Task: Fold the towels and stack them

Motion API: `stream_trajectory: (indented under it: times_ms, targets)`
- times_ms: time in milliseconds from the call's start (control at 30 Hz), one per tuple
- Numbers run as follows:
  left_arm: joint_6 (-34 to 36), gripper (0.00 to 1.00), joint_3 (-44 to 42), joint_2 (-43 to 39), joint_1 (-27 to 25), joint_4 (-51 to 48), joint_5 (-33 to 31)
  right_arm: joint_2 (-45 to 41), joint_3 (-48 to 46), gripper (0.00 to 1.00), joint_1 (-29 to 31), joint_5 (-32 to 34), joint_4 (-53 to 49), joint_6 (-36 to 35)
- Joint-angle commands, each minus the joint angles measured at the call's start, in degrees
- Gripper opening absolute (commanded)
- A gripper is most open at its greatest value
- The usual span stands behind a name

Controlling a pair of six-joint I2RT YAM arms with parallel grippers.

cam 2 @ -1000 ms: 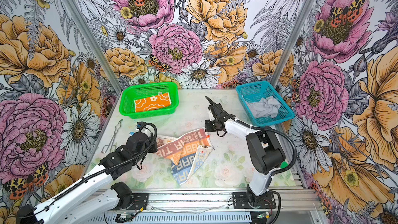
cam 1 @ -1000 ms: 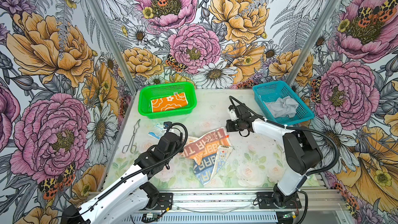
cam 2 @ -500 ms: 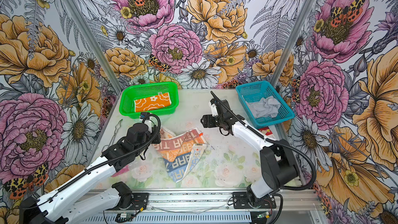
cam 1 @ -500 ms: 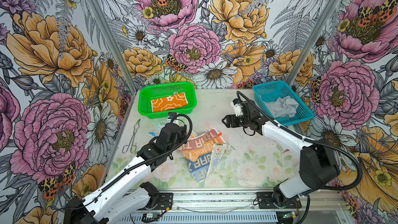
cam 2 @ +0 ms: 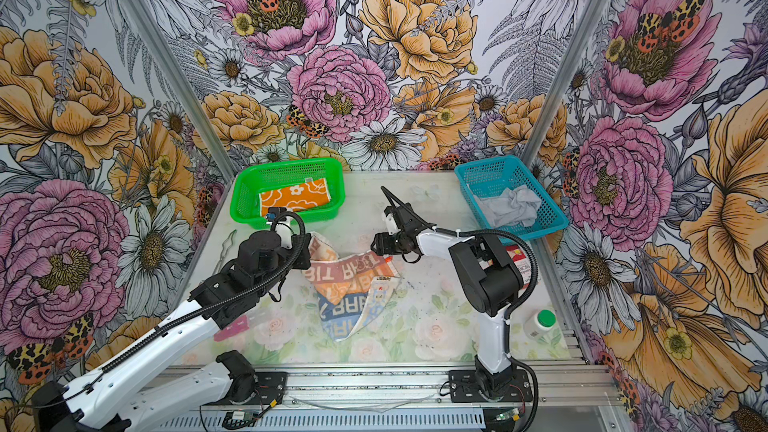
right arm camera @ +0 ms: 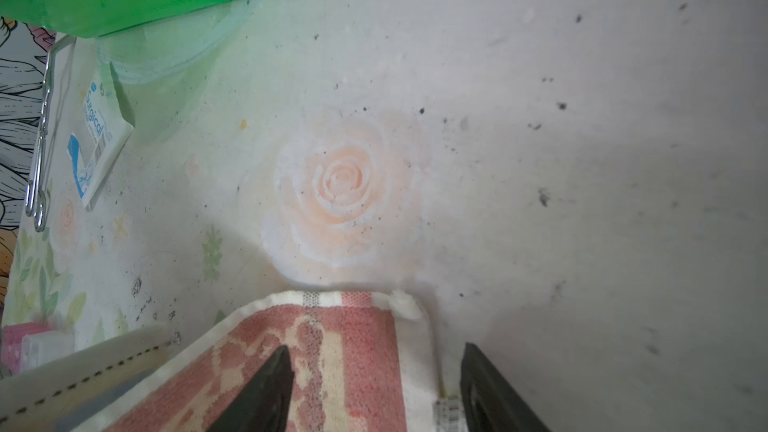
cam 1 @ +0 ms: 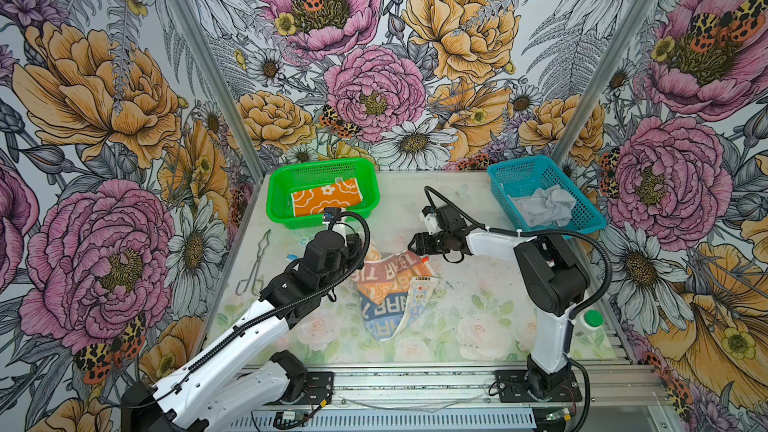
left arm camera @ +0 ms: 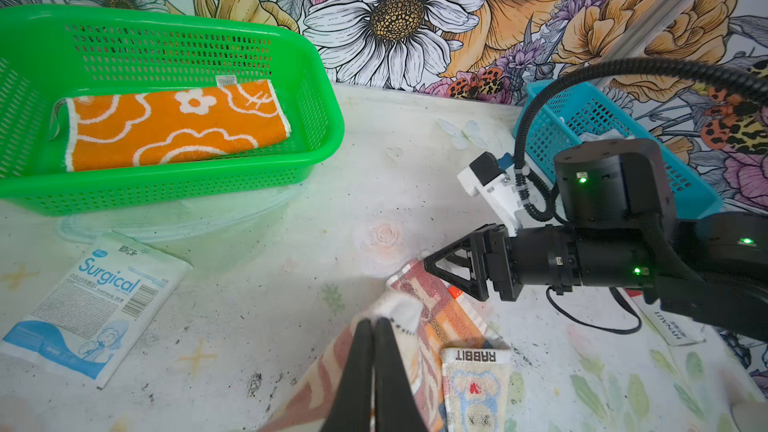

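Ok so here's where I'm at. My left gripper (left arm camera: 372,322) is clamped tight on a white-hemmed corner of the lettered towel (cam 1: 390,288), with that corner lifted a bit off the table (cam 1: 478,309). The rest of the towel lies rumpled around the middle of the table, partly folded over itself. My right gripper (right arm camera: 376,347) has its jaws apart, straddling the towel's other far corner. One finger is over the pink pile, the other over bare table, and it isn't pinching anything. The orange flower towel (cam 1: 326,201) sits folded in the green basket (cam 1: 316,172) at the far left corner. The grey towel (cam 1: 542,209) is bunched up in the blue basket (cam 1: 523,170) at the far right corner.
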Motion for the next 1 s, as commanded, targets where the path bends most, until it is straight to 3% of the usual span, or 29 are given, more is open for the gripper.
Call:
stream_trajectory:
  times_ms: [0,133,167,200,233,433,767,967]
  targets:
    - [0.3,0.0,0.2,-0.8,0.0,-0.5,-1.7,1.2,-0.6,0.55,1.5,-1.3,0.3,1.3]
    - [1.1,0.0,1.2,-0.7,0.5,-1.0,-1.9,1.5,-2.1,0.47,3.3,-1.0,0.0,2.0]
    - [1.2,0.0,1.4,-0.6,0.6,-1.0,-1.8,1.5,-2.5,0.37,3.8,-0.3,0.0,2.1]
    - [1.2,0.0,1.4,-0.6,0.8,-1.0,-1.8,1.4,-2.9,0.14,4.0,0.1,0.0,2.3]
    - [1.3,0.0,1.6,-0.6,0.9,-1.0,-1.7,1.3,-3.2,0.0,4.1,0.4,0.0,2.5]
    - [1.3,0.0,1.4,0.5,1.5,-0.9,-1.3,-3.8,-4.0,0.0,3.8,3.0,-1.9,1.2]
    - [2.3,0.0,7.8,11.8,5.9,1.4,1.2,-29.1,3.4,0.0,-1.4,8.4,-18.2,-9.1]
    - [3.2,0.0,14.2,20.4,6.7,6.3,1.8,-43.8,1.9,0.0,-1.1,6.9,-23.7,-9.6]
